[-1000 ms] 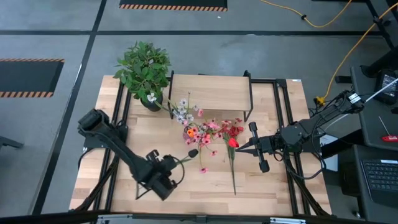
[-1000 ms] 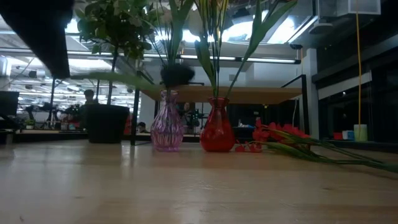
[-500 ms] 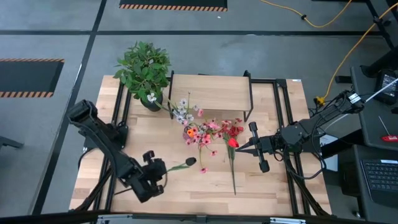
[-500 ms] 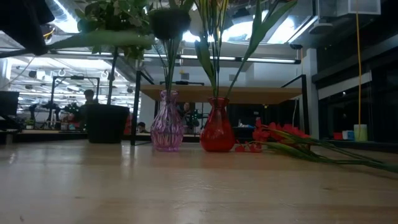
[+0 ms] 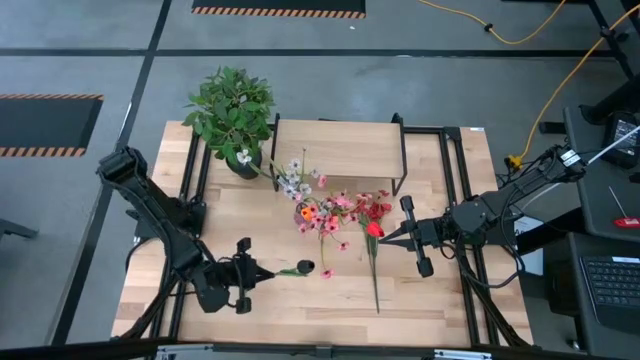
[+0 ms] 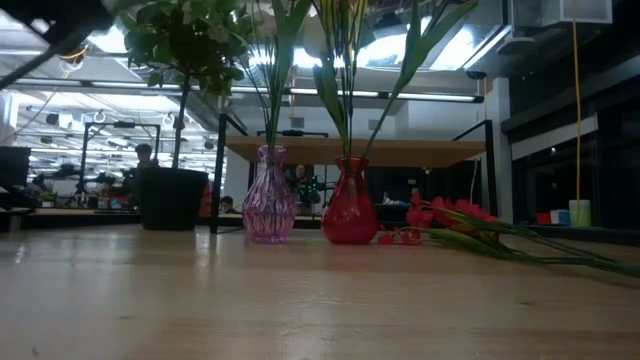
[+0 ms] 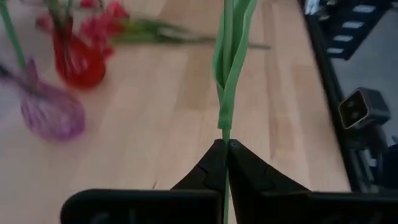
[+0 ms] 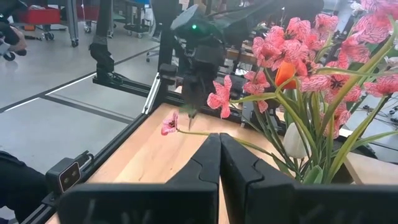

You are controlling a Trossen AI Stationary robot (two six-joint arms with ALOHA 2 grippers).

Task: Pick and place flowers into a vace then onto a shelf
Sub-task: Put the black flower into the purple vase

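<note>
Left gripper point(image 5: 252, 272), over the table's front-left area, is clamped on a green flower stem point(image 7: 227, 74), which runs straight out from the fingertips (bloom end toward the vases). Right gripper point(image 5: 392, 236), fingers pressed together and holding nothing, waits beside the red vase point(image 6: 349, 205) and the loose flowers point(image 5: 372, 225) lying below the shelf point(image 5: 338, 148).

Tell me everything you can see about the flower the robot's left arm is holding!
The flower is an artificial one on a long, thin green stem with narrow green leaves. The left gripper is shut on the stem, holding it level above the wooden tabletop, near the front edge. In the high view it ends in a small dark bloom. It touches nothing else and sits apart from the vases.
</note>
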